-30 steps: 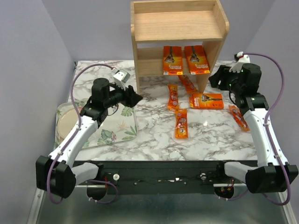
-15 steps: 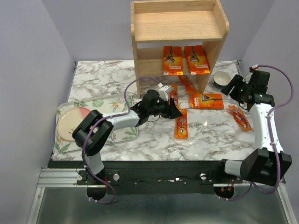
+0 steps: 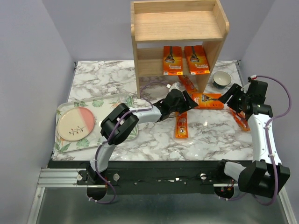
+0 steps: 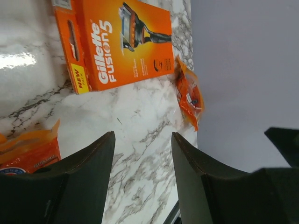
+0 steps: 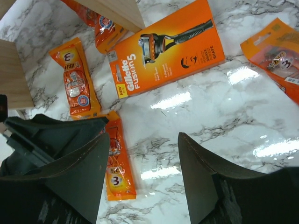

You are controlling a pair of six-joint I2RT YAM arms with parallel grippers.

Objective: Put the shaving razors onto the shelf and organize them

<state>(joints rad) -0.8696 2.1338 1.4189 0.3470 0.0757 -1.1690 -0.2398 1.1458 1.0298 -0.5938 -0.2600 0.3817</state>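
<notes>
Marble-patterned surface (image 3: 210, 140) carries the work area, with the shelf (image 3: 177, 25) at its far edge. Two stored packs (image 3: 172, 60) lie flat side by side on the lower tier; the upper tier holds nothing.

Items not yet shelved:
- One wide pack (image 3: 210, 100) lies flat, face up, just in front of the shelf's right side panel.
- One narrow pack (image 3: 181, 125) lies nearer the arms.
- The right wrist view shows further narrow packs by the shelf foot.
- One outer pack (image 3: 239, 117) lies near the right edge.

Tool state:
- The left tool (image 3: 187, 101) is at the left end of the wide pack (image 4: 126, 42). Its fingers are apart and nothing is between them.
- The right tool (image 3: 228, 96) is at the opposite end of the same pack (image 5: 166, 49). Its fingers are likewise apart and empty.

Step in hand, as judged: approach to the wide pack, before any grasp.

Next move, as judged: because the pack lies flat, one tool must come down over an edge or short end and close there. The other tool may need to brace the pack against sliding. The free space on the lower tier, left of the stored packs, looks like the natural destination.
</notes>
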